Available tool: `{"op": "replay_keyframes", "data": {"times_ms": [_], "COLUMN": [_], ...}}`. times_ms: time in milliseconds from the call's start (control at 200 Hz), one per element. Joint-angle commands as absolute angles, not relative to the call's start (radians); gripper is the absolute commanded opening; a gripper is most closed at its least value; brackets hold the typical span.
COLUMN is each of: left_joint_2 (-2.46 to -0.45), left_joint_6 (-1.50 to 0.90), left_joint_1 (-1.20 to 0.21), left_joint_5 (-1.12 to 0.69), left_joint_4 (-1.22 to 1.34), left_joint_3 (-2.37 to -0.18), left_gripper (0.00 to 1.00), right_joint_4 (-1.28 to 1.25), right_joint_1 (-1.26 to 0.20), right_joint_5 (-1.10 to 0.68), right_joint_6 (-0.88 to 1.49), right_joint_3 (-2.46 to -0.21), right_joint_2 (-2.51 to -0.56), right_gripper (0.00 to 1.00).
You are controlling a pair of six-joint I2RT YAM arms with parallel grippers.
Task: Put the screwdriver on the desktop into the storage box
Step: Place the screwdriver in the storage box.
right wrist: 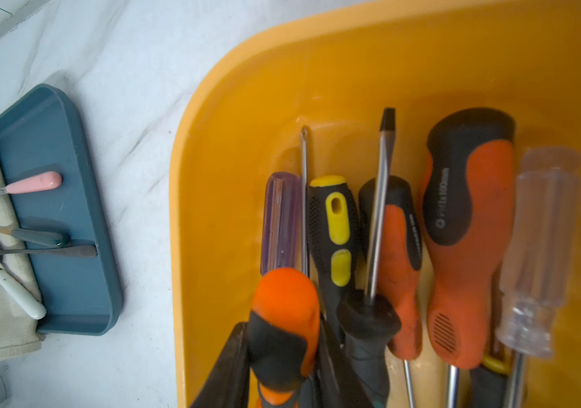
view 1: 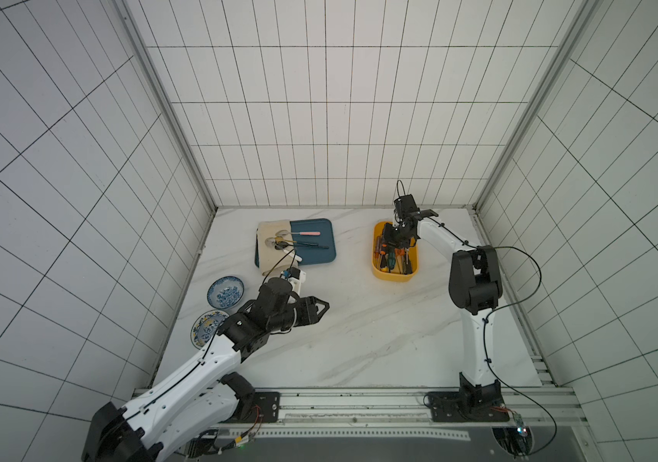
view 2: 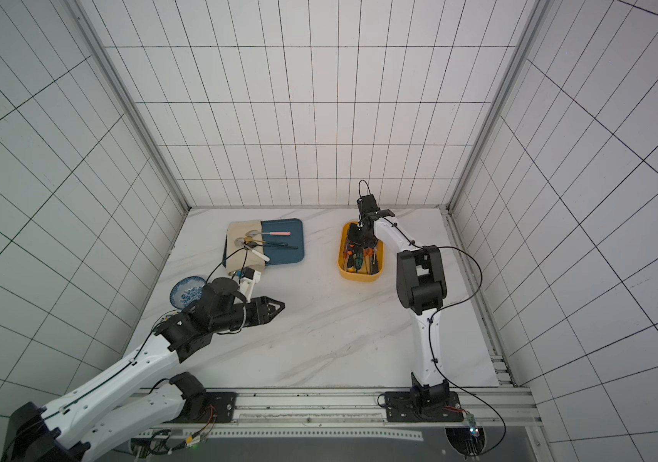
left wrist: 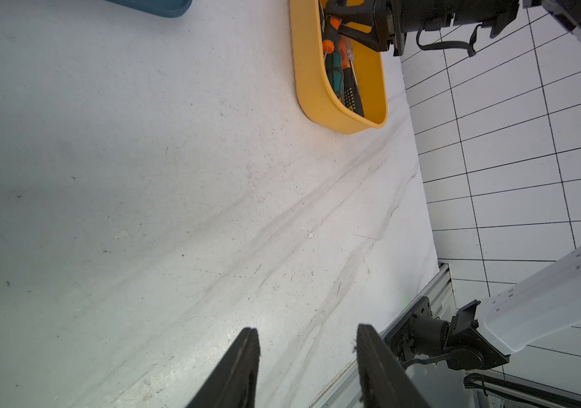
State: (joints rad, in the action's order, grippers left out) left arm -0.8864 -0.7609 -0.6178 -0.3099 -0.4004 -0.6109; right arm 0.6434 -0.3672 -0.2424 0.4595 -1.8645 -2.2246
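Observation:
The yellow-orange storage box (view 1: 395,276) (view 2: 359,277) stands at the back right of the white marble desktop (view 1: 359,328). Several screwdrivers (right wrist: 465,229) lie inside it. My right gripper (right wrist: 282,339) (view 1: 393,240) reaches down into the far end of the box (right wrist: 246,106), shut on the orange and black handle of a screwdriver (right wrist: 285,311). Its shaft is hidden. My left gripper (left wrist: 305,332) (view 1: 325,308) hovers over the bare desktop at centre left, open and holding nothing. The left wrist view shows the box (left wrist: 312,88) well ahead of it.
A dark blue tray (view 1: 319,258) with several spoons and a beige cloth (view 1: 269,232) lies at the back left. Two blue patterned dishes (view 1: 225,292) (view 1: 207,326) sit by the left wall, beside my left arm. Tiled walls enclose three sides.

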Motion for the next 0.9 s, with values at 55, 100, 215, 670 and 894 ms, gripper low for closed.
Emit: {"op": "replay_keyframes", "data": {"times_ms": [55, 100, 215, 670, 894], "left_joint_2": [-0.889, -0.888, -0.889, -0.885, -0.9], "left_joint_6": [-0.762, -0.762, -0.764, -0.767, -0.746], "left_joint_1": [-0.614, -0.613, -0.614, -0.613, -0.613], "left_joint_5": [-0.315, -0.315, -0.317, -0.307, -0.189], "left_joint_4": [-0.377, -0.377, -0.377, -0.376, -0.417], "left_joint_3": [-0.611, -0.609, -0.608, -0.615, -0.662], "left_gripper": [0.48, 0.48, 0.48, 0.49, 0.98], "right_joint_4": [0.691, 0.696, 0.712, 0.711, 0.664], "right_joint_1": [-0.377, -0.38, -0.388, -0.397, -0.4], "right_joint_5": [-0.217, -0.215, -0.199, -0.208, -0.19], "right_joint_6": [0.441, 0.44, 0.43, 0.434, 0.433], "right_joint_3": [-1.929, -1.933, -1.942, -1.889, -1.757], "right_joint_2": [-2.247, -2.245, -2.238, -2.152, -2.005], "right_gripper": [0.3, 0.33, 0.41, 0.43, 0.96]}}
